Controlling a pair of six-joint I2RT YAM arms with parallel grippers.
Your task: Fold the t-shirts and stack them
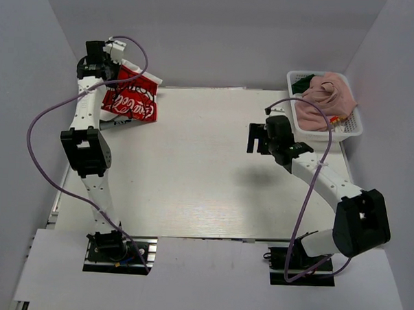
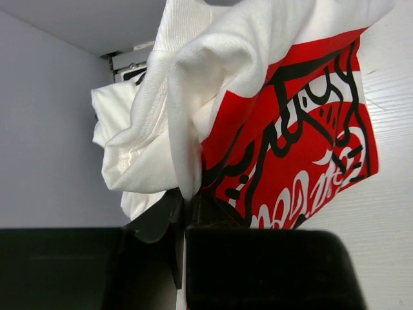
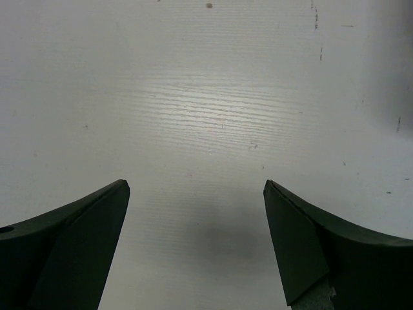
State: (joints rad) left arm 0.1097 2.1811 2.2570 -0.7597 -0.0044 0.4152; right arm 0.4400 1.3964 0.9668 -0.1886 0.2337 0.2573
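The left arm (image 1: pixel 83 149) reaches to the far left corner of the tabletop (image 1: pixel 192 182), its pincer (image 2: pixel 184 210) clamped on one bunched white shirt with red print (image 1: pixel 132 97). The right arm (image 1: pixel 329 181) bends inward, its pincer (image 3: pixel 197 190) spread wide apart over bare tabletop. One white basket (image 1: pixel 331 136) at the far right holds one pink shirt (image 1: pixel 326 98) and one dark green shirt (image 1: pixel 303 82).
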